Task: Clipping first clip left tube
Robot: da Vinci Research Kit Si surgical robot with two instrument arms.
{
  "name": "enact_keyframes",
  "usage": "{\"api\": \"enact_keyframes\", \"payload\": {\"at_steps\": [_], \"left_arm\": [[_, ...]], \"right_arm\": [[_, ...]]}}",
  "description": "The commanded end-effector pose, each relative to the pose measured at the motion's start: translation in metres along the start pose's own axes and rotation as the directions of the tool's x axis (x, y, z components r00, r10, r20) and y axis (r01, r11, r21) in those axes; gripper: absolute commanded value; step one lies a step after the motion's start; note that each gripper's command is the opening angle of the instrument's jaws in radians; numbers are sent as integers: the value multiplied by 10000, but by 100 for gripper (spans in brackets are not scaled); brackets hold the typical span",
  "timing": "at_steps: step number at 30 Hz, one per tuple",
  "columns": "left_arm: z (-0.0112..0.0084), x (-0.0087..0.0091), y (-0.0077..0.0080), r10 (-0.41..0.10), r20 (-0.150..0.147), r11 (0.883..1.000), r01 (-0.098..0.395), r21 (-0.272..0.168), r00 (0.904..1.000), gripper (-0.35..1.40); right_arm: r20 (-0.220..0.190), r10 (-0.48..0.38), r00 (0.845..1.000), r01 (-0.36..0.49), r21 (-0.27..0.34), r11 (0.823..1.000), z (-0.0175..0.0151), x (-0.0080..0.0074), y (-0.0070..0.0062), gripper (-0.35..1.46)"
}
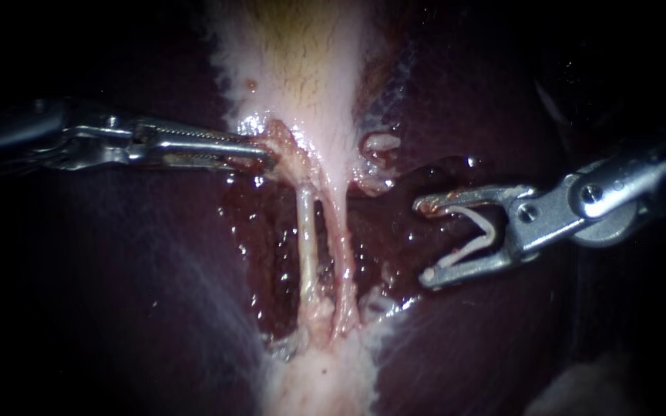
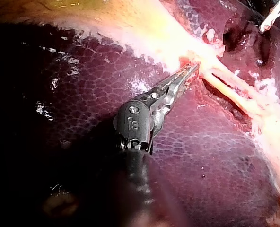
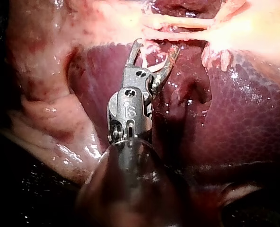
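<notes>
Left instrument [image 1: 267, 152]: its shaft comes in from the left of the endoscope view and the tip reaches the lower end of the gallbladder [image 1: 302, 69].
Left end effector: toothed jaws pressed together, pinching the pale tissue [image 1: 280, 145] where the gallbladder narrows toward the tubes.
Right instrument [image 1: 425, 240]: it comes in from the right and hangs over the dark red bed of the liver [image 1: 117, 293], well apart from both tubes.
Right end effector: jaws spread wide, with an open white clip [image 1: 475, 235] seated between them, one leg along each jaw.
Left tube [image 1: 307, 239]: a pale, thin strand stretched from the pinched tissue down to the white tissue below. It is bare, with nothing on it.
Right tube [image 1: 342, 262]: a redder strand just beside the left tube, lying between it and the clip.
</notes>
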Motion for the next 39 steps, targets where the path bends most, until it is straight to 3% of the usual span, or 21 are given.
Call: {"api": "enact_keyframes", "payload": {"at_steps": [1,5,9,17,22,31,39], "left_arm": [[0,0,0,-6,-1,10000,6,-3,10000,-35],[-8,5,5,-31,147,9999,29,142,9999,-35],[-26,21,16,-123,291,9990,111,426,9995,-35],[-62,51,40,163,245,9975,-179,687,9996,-35],[-76,57,43,223,228,9961,-242,845,9995,-35],[-81,58,42,190,224,9959,-209,877,9996,-35],[-79,58,45,184,220,9957,-203,905,9996,-35]], "right_arm": [[0,1,10000,-1,-1,10000,0,0,0,50],[0,1,10000,-1,-1,10000,0,0,0,50],[0,0,10000,0,1,10000,0,0,0,50],[0,0,10000,0,0,10000,0,0,0,50],[-1,-1,10000,1,2,10000,0,1,0,50],[12,-1,10000,1,-42,10000,13,7,-3,50],[65,330,9994,-328,-220,9992,62,16,-13,50]]}}
